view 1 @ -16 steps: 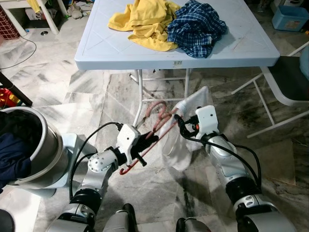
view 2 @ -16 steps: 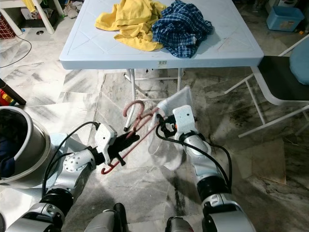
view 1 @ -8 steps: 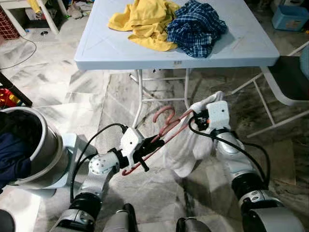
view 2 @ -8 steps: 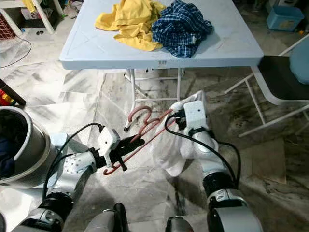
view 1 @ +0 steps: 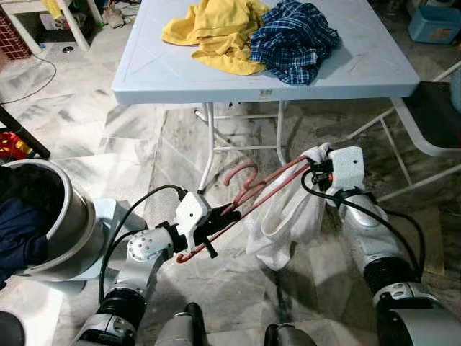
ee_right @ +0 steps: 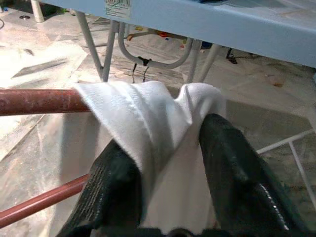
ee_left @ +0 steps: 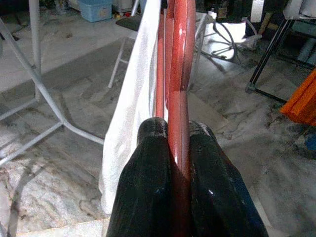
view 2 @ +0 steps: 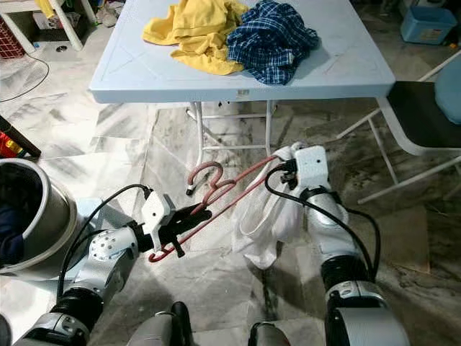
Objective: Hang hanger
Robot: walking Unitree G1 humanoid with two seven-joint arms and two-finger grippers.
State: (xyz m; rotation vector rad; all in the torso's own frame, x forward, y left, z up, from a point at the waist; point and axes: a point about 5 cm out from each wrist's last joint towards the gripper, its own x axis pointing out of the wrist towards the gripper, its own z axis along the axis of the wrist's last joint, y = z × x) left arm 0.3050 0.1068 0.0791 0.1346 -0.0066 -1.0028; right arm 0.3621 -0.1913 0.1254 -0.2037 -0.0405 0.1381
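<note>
A red hanger is held low in front of me, above the marble floor, its hook pointing toward the table. My left gripper is shut on the hanger's lower end; the red bars run between its black fingers. A white garment drapes from the hanger's far end. My right gripper is shut on a bunch of that white cloth beside the red bar.
A light blue folding table stands ahead with a yellow garment and a blue plaid shirt on it. A metal drum holding dark clothes is at my left. A chair stands at the right.
My right gripper has carried the white garment rightward and up along the hanger, stretching the cloth out. The left gripper kept its hold, and the hanger tilted a little flatter.
</note>
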